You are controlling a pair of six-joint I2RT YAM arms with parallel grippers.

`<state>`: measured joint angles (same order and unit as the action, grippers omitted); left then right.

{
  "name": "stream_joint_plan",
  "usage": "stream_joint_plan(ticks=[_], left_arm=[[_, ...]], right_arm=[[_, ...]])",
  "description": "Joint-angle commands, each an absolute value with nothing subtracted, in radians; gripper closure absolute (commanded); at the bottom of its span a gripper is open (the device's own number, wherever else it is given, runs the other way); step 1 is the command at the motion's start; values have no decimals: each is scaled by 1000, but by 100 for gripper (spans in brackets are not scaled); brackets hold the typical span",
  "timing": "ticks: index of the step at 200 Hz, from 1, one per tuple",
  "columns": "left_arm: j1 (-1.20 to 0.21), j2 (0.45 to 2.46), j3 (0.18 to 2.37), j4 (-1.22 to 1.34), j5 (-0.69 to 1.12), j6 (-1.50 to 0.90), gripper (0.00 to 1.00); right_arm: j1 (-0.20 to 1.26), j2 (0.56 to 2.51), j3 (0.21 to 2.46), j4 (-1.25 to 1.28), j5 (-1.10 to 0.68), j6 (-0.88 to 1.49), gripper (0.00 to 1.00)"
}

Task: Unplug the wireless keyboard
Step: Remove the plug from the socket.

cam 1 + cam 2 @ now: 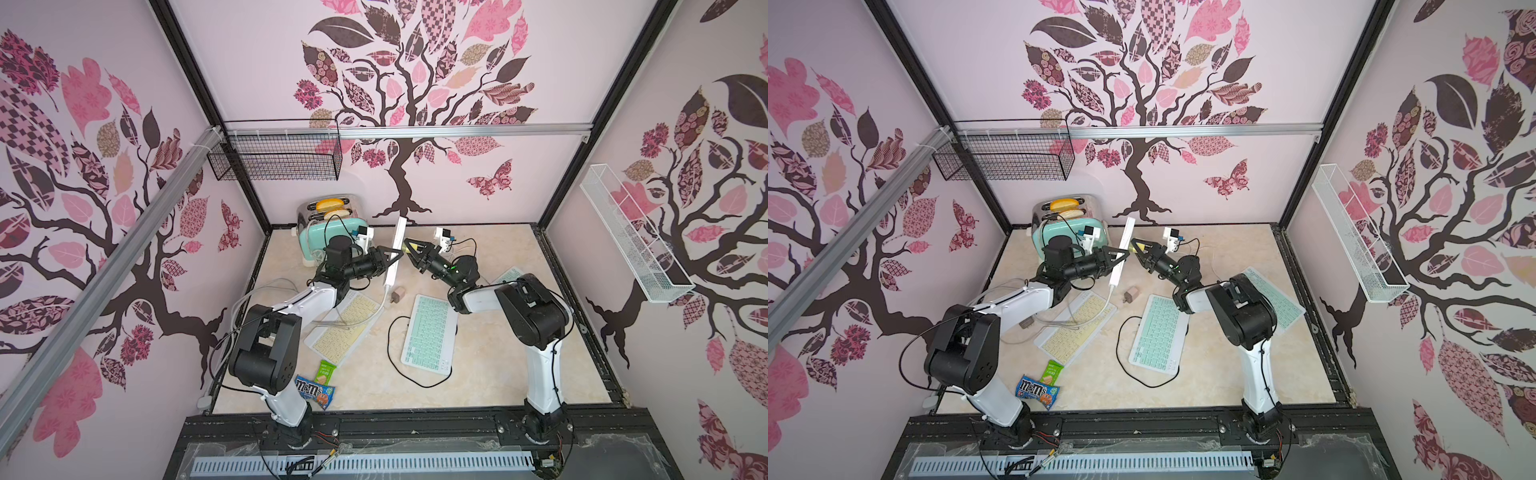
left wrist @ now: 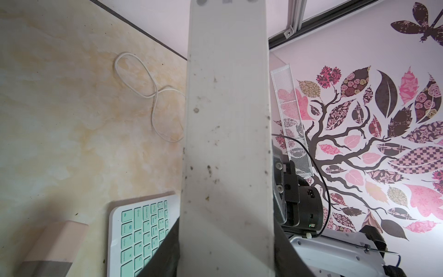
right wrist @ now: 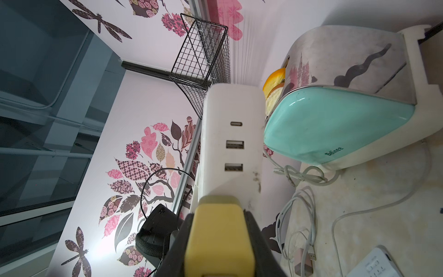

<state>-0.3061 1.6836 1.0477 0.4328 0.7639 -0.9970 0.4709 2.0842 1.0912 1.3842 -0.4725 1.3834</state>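
Toward the desk's (image 1: 498,374) far edge, the yellow plug (image 3: 219,235) blocked its own joint with the power strip (image 1: 400,232), so whether its prongs still sat in a socket could not be told. The left wrist view was split down the middle by the strip's back. The strip's long axis ran from the far edge toward the near edge, USB end farthest and socket face towards the right arm. The left gripper (image 1: 392,255) had its jaws clamped across the strip. The right gripper (image 1: 411,249) pinched the plug narrowly. The left arm covered one corner of the yellow keyboard (image 1: 345,328).

top views look down; wrist views crowd the power strip (image 2: 227,120).
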Motion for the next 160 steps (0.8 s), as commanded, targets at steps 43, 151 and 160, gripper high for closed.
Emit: stream_joint_plan(ticks=[43, 151, 160], left_arm=[[-271, 1578, 1028, 691, 695, -1159, 100], [-274, 1504, 896, 886, 458, -1249, 100], [-282, 1496, 888, 890, 432, -1246, 100]], right_arm=[[453, 2102, 1103, 1419, -441, 1291, 100], [441, 2041, 1074, 1417, -337, 1243, 100], [441, 2045, 1071, 1418, -314, 1242, 100]])
